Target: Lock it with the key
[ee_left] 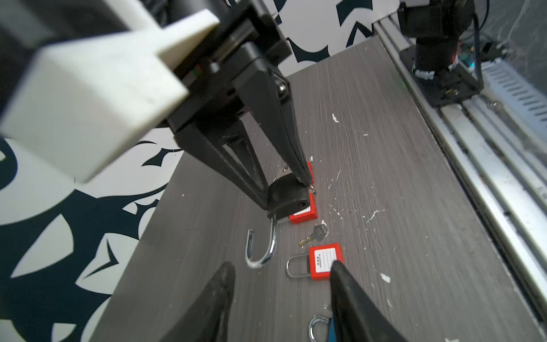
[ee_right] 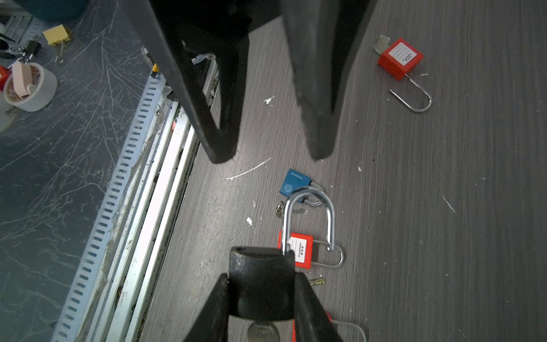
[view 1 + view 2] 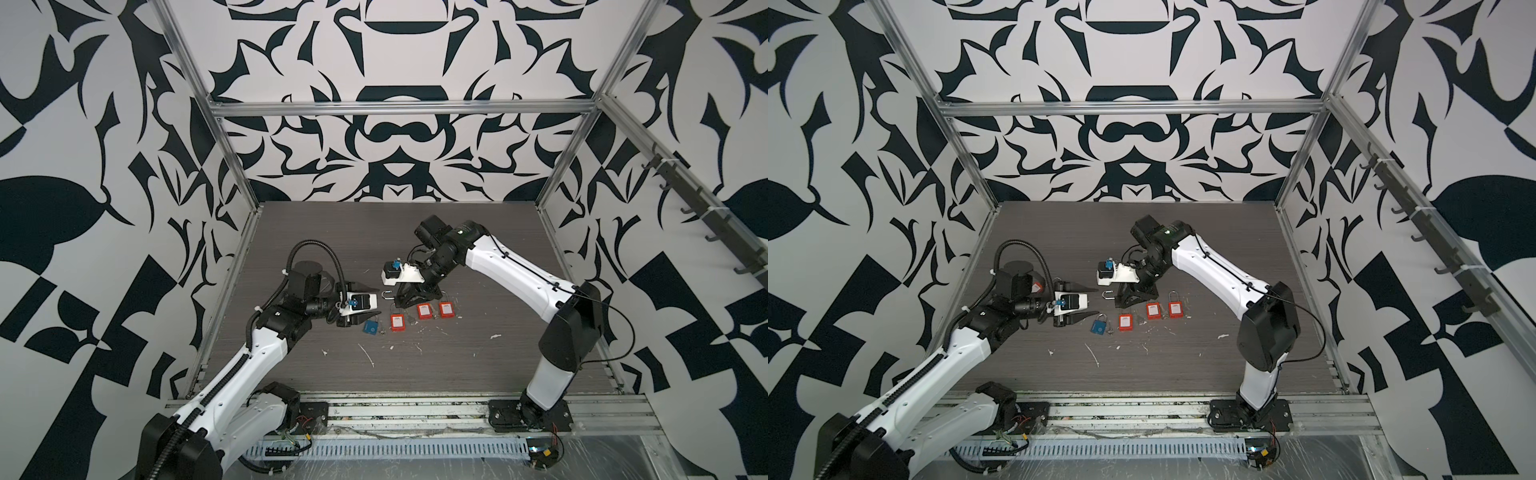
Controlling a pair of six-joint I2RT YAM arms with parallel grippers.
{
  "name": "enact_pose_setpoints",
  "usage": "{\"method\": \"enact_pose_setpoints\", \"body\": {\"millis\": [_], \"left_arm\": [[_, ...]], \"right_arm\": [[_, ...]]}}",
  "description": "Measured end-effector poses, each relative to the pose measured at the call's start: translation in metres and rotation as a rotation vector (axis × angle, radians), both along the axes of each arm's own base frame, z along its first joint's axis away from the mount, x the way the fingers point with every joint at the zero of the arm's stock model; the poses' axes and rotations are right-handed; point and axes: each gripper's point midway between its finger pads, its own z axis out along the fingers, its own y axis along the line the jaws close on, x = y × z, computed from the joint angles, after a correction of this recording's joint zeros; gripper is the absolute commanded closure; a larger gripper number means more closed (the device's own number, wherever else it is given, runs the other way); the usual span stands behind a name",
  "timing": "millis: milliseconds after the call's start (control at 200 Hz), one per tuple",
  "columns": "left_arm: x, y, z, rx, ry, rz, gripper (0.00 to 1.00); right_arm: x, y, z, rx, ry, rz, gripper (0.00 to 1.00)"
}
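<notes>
Right end effector point(image 2: 262, 285) around black padlock point(image 2: 260, 263)

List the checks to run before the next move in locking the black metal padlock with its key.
1. Grip of right gripper on black metal padlock: ok.
2. Seating of silver key in the padlock's base: ok.
3. Closure of curved steel shackle: not ok, free end stands out of the body.
4. Opening of left gripper: ok, jaws apart.
5. Alignment of left gripper with the shackle: cannot tell.
</notes>
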Motion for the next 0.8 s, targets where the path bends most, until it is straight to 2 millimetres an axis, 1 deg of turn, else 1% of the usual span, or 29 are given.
{"method": "enact_pose_setpoints", "body": {"millis": [195,310,405,555,800], "left_arm": [[0.010,-0.009,-0.005,0.060,-0.114,0.021,0.55],[0.018,-0.010,-0.008,0.081,-0.147,0.045,0.59],[0.021,-0.011,-0.009,0.090,-0.163,0.051,0.61],[0.022,-0.013,-0.011,0.104,-0.183,0.048,0.67],[0.018,-0.020,-0.008,0.105,-0.221,0.028,0.77]], "right_arm": [[-0.005,-0.001,0.000,-0.006,0.024,0.001,0.89],[-0.006,-0.002,0.000,-0.010,0.032,-0.001,0.89],[-0.007,-0.002,0.001,-0.011,0.036,-0.001,0.89],[-0.007,-0.001,0.008,0.002,0.040,0.001,0.89],[-0.009,-0.001,0.014,0.006,0.048,0.001,0.89]]}}
